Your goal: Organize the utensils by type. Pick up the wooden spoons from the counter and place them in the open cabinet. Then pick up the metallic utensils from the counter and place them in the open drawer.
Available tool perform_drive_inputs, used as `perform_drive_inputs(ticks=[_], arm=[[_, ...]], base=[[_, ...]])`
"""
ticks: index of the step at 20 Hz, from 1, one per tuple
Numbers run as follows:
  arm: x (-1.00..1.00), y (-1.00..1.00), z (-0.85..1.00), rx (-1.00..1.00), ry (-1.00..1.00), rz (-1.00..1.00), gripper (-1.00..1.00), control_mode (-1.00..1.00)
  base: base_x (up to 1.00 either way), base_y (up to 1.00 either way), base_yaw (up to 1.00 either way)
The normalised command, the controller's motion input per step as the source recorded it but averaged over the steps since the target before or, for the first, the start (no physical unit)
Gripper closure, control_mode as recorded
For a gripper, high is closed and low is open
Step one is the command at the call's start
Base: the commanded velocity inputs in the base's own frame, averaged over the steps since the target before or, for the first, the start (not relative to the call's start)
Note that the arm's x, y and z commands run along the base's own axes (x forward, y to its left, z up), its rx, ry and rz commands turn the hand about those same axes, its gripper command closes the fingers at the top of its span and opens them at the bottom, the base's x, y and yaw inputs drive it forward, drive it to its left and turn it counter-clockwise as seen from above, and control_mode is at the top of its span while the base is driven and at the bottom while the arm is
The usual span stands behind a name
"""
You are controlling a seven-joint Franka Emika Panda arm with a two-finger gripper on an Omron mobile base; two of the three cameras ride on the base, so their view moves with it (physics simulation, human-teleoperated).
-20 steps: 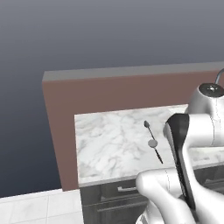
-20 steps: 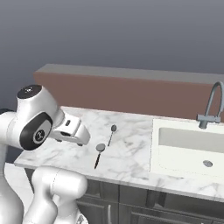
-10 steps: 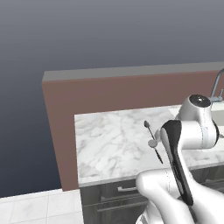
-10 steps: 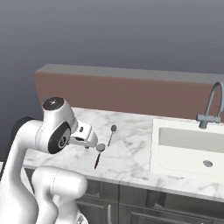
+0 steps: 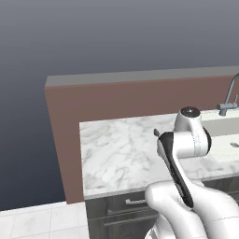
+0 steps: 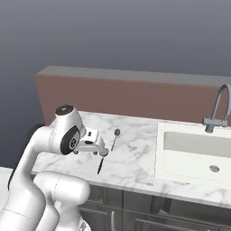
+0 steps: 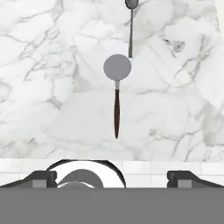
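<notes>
I have swung the arm down and in over the last second; its elbow sat high and off to the side a moment ago, and now the hand hangs low over the marble counter [image 6: 135, 158], right above the metal pieces. The claw [image 6: 100, 151] is spread to its widest and holds nothing; in the hand view its 2 fingertips [image 7: 40, 177] stand far apart at the bottom of the picture with bare marble and floor tile between them.

Just ahead of the claw, centred between the tips, lies the nearer metal utensil [image 7: 117, 89]: round flat head away from me, thin dark handle pointing back toward the claw. Touching or just past its head, the second metal utensil [image 7: 131, 26] runs on in almost the same line, its small head at the far end. From the right base view the pair [image 6: 108, 151] lies end to end beside the hand, well clear of the sink [image 6: 198, 149] and the faucet [image 6: 219, 110] beyond.

I read this as lining up on the metal half of the job: the next move should be a straight descent onto the nearer handle. It is thin and flat on stone, so pinching it cleanly may be fiddly.
</notes>
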Motion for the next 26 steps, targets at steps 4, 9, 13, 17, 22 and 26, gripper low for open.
perform_drive_inputs(ticks=[4, 9, 13, 17, 22, 26], arm=[[0.26, -0.08, -0.57, -0.01, 0.24, 0.00, -1.00, -1.00], [0.19, -0.15, -0.56, 0.01, 0.08, 0.00, -1.00, -1.00], [0.33, -0.23, -0.46, 0.01, 0.02, 0.02, -1.00, -1.00], [0.37, -0.10, -0.41, 0.00, 0.00, 0.01, -1.00, -1.00], [0.41, -0.01, -0.33, 0.01, 0.00, 0.00, -1.00, -1.00], [0.10, 0.00, -0.31, 0.05, 0.03, 0.00, -1.00, -1.00]], base=[[0.00, 0.00, 0.00], [0.00, 0.00, 0.00], [0.00, 0.00, 0.00], [0.00, 0.00, 0.00], [0.00, 0.00, 0.00], [0.00, 0.00, 0.00]])
